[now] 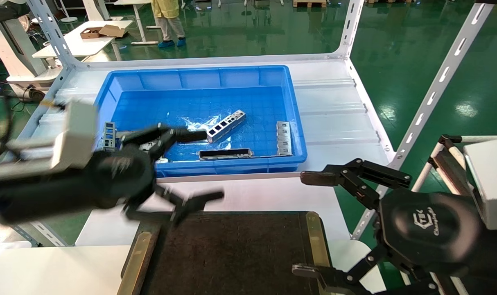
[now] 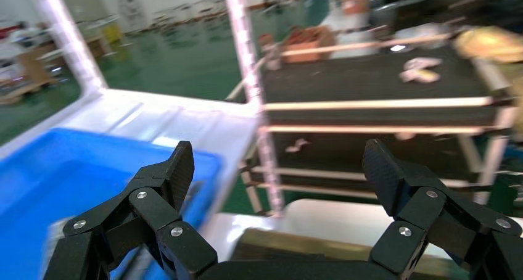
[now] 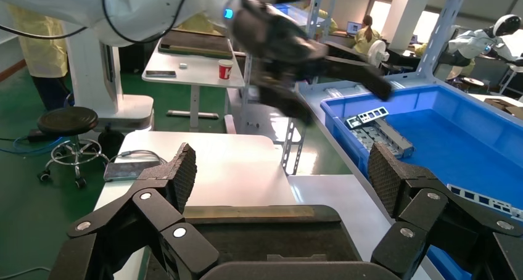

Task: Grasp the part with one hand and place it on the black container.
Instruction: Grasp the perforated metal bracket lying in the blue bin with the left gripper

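My left pincer [image 1: 199, 164] hangs with fingers spread wide and nothing between them, straddling the near wall of the blue bin [image 1: 121, 80]: one finger reaches in over the bin floor, the other sits out over the far edge of the black container [image 1: 232, 254]. I judge this as the reach step, with no grasp made yet.

The part [image 1: 226, 125] lies on the bin floor just beyond my upper fingertip, slanted, its row of cutouts facing up. A dark channel bar [image 1: 225, 154] lies nearer the bin's front wall, below that finger. A grey bracket [image 1: 284, 138] rests well off to the right, and another bracket [image 1: 109, 135] leans by the bin's left wall, close to my wrist.

Next I should push forward and down, turn the fingers to span the part's narrow width, and keep off the channel bar.

My right pincer [image 1: 310, 223] is parked open and empty beside the container's right strip.

My left arm is smeared, so fingertip positions are rough. My left wrist view shows only a corner of the bin, with the part blurred at the lower left. How much gap lies between my fingertip and the part I cannot tell.
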